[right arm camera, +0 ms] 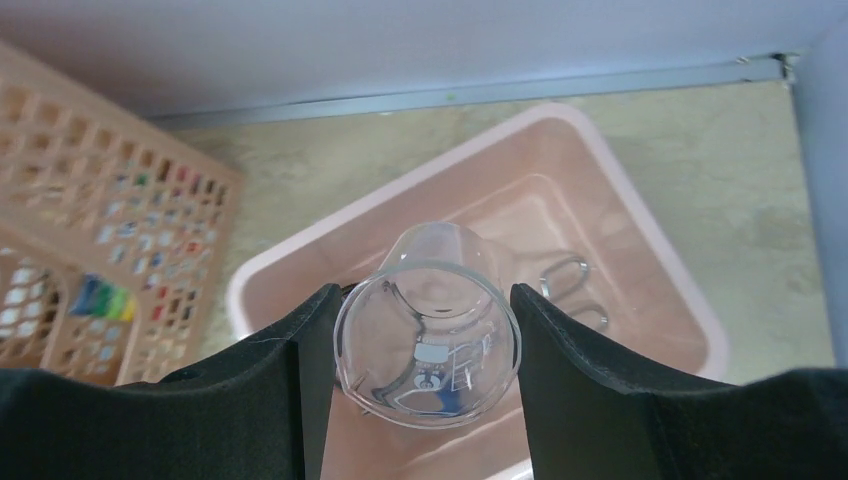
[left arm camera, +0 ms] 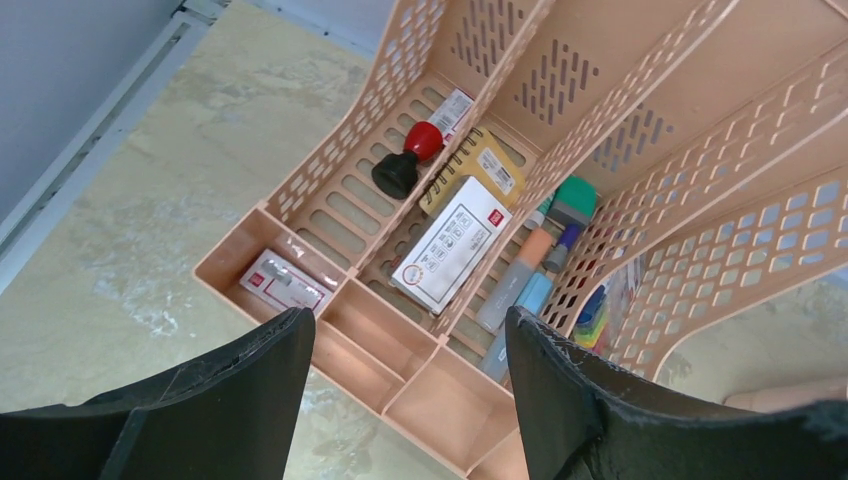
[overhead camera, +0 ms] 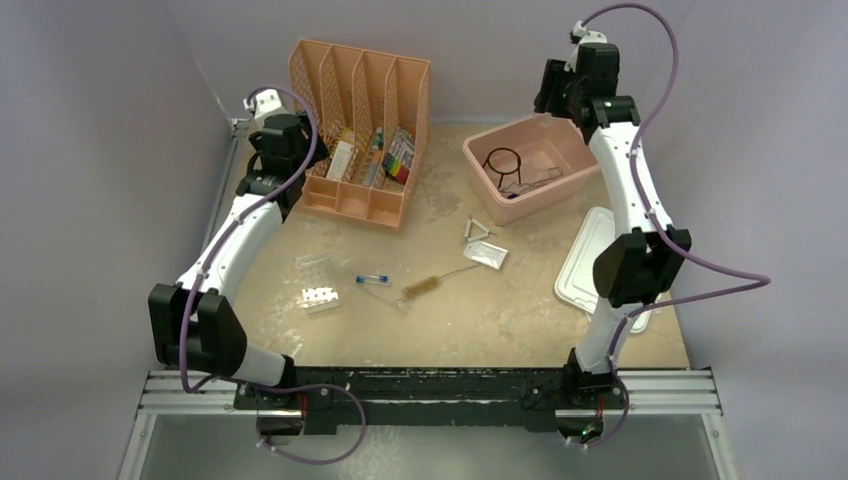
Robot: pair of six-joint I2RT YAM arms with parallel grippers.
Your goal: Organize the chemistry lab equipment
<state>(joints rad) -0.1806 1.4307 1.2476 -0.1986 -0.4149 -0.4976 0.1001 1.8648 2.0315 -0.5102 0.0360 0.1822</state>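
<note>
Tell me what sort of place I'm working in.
Probably a walled robot test cell staged as a lab bench: bristle brush, white tube rack and peach file organizer share the table.

Free gap between organizer [overhead camera: 360, 130] and tub [overhead camera: 550, 195]

Bright, even light; shadows faint (top view slightly soft).

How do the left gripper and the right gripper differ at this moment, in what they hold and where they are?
The left gripper is open and empty; the right gripper is closed on a clear beaker. The left gripper hangs above the peach organizer, the right gripper above the pink tub. Shared: both have black fingers and hang in the air.
</note>
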